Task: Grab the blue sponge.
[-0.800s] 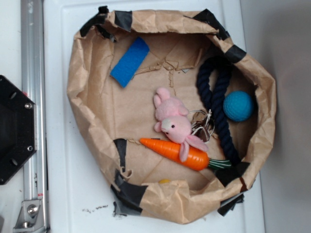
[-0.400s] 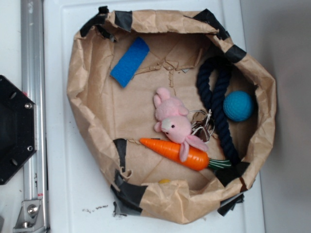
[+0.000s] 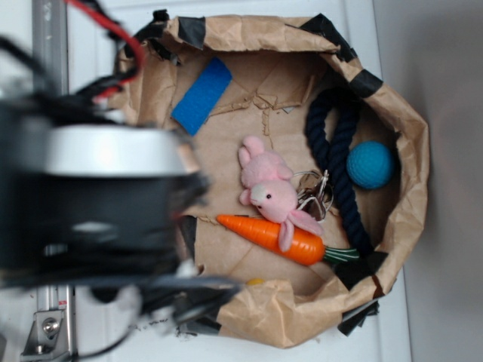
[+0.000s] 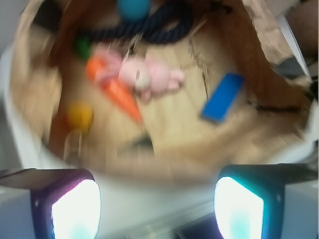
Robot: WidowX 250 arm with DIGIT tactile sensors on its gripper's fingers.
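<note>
Blue sponge (image 3: 201, 96) (image 4: 223, 97) lies flat on the paper bag's (image 3: 143, 151) floor, far-left, well apart from the gripper (image 4: 157, 204), whose fingers (image 4: 238, 206) are spread wide and empty. Blurred arm (image 3: 98, 204) hangs over the bag's left rim. Right of the sponge: pink bunny (image 3: 268, 192), carrot (image 3: 272, 237), navy rope (image 3: 336, 162), teal ball (image 3: 370, 164).

Blue sponge (image 3: 201, 96) – orange carrot (image 3: 272, 237) (pink bunny (image 3: 268, 190))
</note>
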